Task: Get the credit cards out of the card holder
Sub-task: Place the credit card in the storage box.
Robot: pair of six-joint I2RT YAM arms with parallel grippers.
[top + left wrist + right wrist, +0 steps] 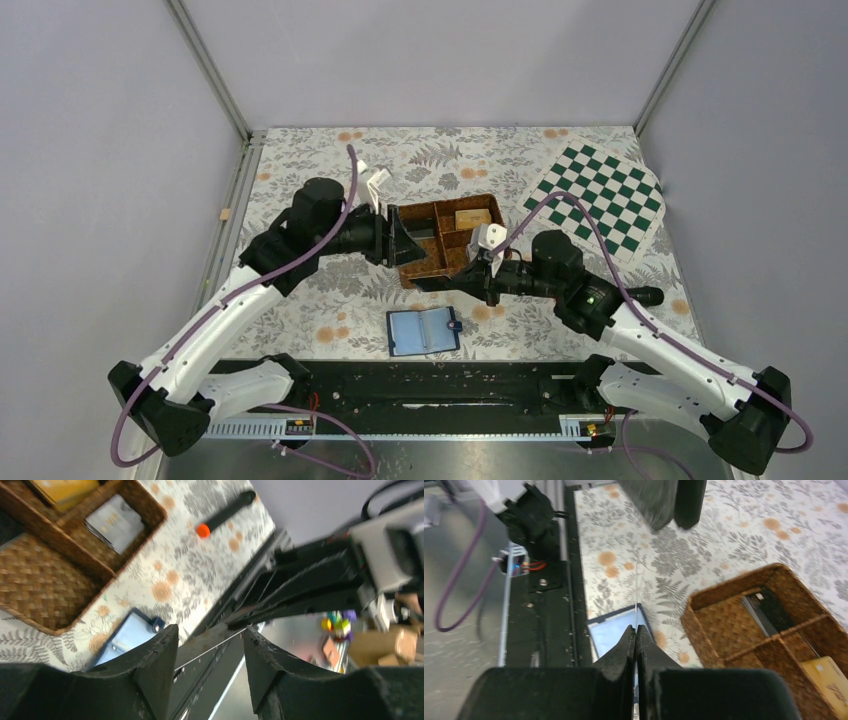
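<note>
The card holder lies open on the floral cloth near the front edge, light blue inside up; it also shows in the left wrist view and the right wrist view. My right gripper is shut on a thin card, seen edge-on, held above the cloth beside the wicker tray. My left gripper is open, and the same card's edge runs across the gap between its fingers. In the top view the left gripper and the right gripper meet at the tray's near left corner.
The tray holds a tan card, a grey card and a dark one. A green checkered mat lies at the back right. A black marker with an orange cap lies right of the tray. The black base rail runs along the front.
</note>
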